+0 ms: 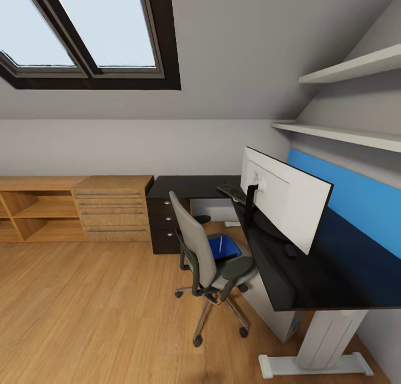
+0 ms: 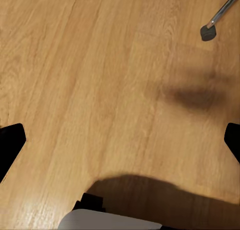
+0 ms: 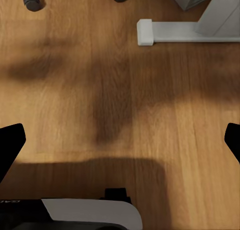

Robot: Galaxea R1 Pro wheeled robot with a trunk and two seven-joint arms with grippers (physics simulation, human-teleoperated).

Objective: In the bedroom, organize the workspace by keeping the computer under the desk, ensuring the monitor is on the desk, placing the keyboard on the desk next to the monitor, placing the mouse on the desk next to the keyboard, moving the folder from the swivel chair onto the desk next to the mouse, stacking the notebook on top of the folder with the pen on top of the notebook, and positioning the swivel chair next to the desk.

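Folder [image 1: 225,247] sits on the chair [image 1: 209,250] seat, well ahead of both my grippers, w/ a pale pen [image 1: 220,243] lying across it. Can't make out the notebook from here. So the main move isn't done yet.

Monitor [image 1: 287,197] is up on the desk [image 1: 312,272], back side toward me. Keyboard [image 1: 233,192] lies on the desk just beyond the monitor's far end. Small dark lump on the desktop near the monitor base is prob. the mouse [image 1: 289,251]; too small to be sure. Grey box under the desk behind the chair looks like the computer [image 1: 278,317], mostly hidden. Those bits look sorted, I reckon.

Left: folder to the desk by the mouse, notebook on it, pen on top, then check the chair, which is already close to the desk.

Left gripper [image 2: 120,140]: fingers spread wide, nothing between them, aimed at bare wood floor [image 2: 90,80]; one chair caster [image 2: 208,32] ahead of it. Right gripper [image 3: 120,140]: also wide and empty, floor below, desk foot [image 3: 170,32] ahead, two casters further off.
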